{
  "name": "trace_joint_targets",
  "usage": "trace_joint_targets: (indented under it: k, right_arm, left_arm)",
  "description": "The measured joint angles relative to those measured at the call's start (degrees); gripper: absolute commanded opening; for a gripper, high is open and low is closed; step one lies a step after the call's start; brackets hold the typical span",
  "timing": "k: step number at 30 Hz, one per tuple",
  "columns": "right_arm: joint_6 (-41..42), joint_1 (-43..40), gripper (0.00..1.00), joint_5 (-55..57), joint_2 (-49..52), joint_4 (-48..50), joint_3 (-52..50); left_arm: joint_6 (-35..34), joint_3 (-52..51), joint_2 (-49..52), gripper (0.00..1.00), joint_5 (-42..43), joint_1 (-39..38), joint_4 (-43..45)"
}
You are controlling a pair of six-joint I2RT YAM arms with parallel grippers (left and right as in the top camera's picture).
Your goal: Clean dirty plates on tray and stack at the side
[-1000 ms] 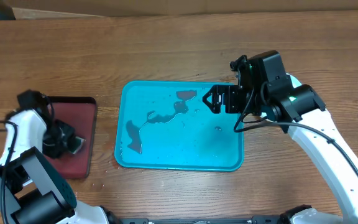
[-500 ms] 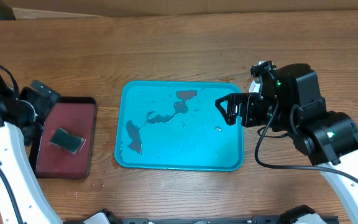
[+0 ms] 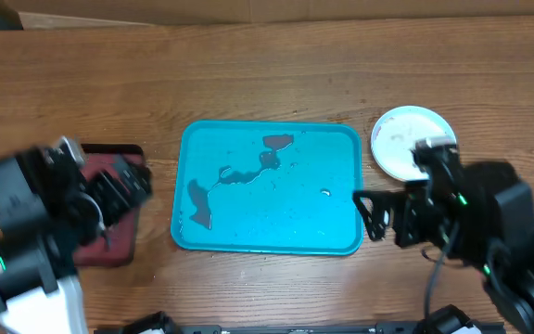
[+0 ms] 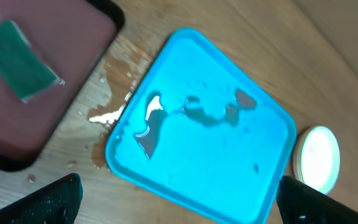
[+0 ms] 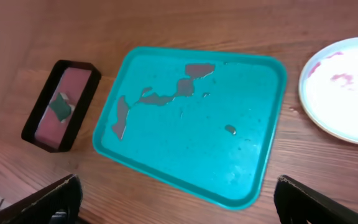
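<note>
Your left gripper (image 3: 128, 183) stands with its fingers spread wide and nothing between them. It sits to the left of the tray (image 3: 286, 215), with its fingers turned toward it. The overhead view blurs this arm, so its exact pose is hard to read. From its wrist camera you see both fingertips at the lower corners of the picture, with the tray's near left rim between them.

Your right gripper (image 3: 364, 216) is also fully spread and empty. It sits just off the tray's near right corner and points in at the rim.

The teal tray lies flat in the middle of the table (image 3: 248, 74). It carries dark wet patches (image 5: 185, 84) across its far half and down toward its left side, and one small drop (image 5: 230, 129) nearer its right side.

The plate (image 3: 406, 139) rests on the table just beside the tray's far right corner, close to the rim but not touching it. It is pale, with reddish smears on its face. You cannot tell whether other plates lie under it.

To the left of the tray, a dark red tray (image 4: 73, 68) with a black rim holds a green sponge (image 4: 20, 59). A little spilled water (image 4: 107, 115) shines on the wood between the two trays.
</note>
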Motion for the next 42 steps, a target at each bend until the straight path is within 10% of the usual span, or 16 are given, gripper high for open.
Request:
trace_joint_targets:
  k: [12, 42]
  right_arm:
    - [0.0, 1.2, 1.00, 5.9, -13.9, -6.7, -5.0]
    - [3.0, 1.2, 1.00, 0.9, -14.1, -8.1, -9.9]
  left_arm:
    - [0.0, -11.4, -24.1, 1.00, 0.4, -0.4, 0.9]
    - [0.0, -11.8, -24.7, 1.00, 0.4, -0.4, 0.9]
